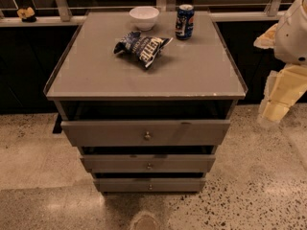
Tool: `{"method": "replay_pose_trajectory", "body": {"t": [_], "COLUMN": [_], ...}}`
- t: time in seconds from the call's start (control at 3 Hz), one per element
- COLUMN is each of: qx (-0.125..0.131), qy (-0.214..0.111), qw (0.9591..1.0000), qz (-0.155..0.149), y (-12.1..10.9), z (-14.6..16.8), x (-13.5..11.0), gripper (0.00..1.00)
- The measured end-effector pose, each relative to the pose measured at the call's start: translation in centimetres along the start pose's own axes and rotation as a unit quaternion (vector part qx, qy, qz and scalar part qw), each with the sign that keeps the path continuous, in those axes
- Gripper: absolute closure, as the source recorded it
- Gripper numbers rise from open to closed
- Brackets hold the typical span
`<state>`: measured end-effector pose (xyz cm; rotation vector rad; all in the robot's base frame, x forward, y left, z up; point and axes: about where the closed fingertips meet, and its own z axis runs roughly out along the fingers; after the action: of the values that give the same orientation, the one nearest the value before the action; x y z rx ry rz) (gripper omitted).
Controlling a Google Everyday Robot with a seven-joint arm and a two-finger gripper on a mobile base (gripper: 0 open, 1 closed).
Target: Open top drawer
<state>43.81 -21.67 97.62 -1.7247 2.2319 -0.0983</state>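
The gripper (272, 112) hangs over the floor off the cabinet's (86, 75) right side, touching nothing; it is open. The top drawer (105, 132) lies to its left and lower down, well apart, with the knob (147, 136) farther left at the front's centre. Left of the gripper, the cabinet bears a bag (141, 46), a can (184, 21) and a bowl (144, 17).

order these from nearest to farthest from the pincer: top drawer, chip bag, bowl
The pincer hangs at the right, beside the cabinet.
1. top drawer: at the front, its right end nearest the pincer
2. chip bag: middle of the cabinet's top
3. bowl: back edge, behind the chip bag
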Motion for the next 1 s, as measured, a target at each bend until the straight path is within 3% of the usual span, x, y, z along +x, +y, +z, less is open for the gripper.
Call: {"method": "replay_pose_trajectory", "body": {"t": [0.67,1.0], "qx": [0.012,0.035], "qy": [-0.001,-0.014], "qw": [0.9999,0.9993], "qz": [-0.001,-0.004], "y": [0.0,1.8], "z": [-0.5,-0.4], "x": [-0.2,0.4], "gripper": [0.0,0.0]}}
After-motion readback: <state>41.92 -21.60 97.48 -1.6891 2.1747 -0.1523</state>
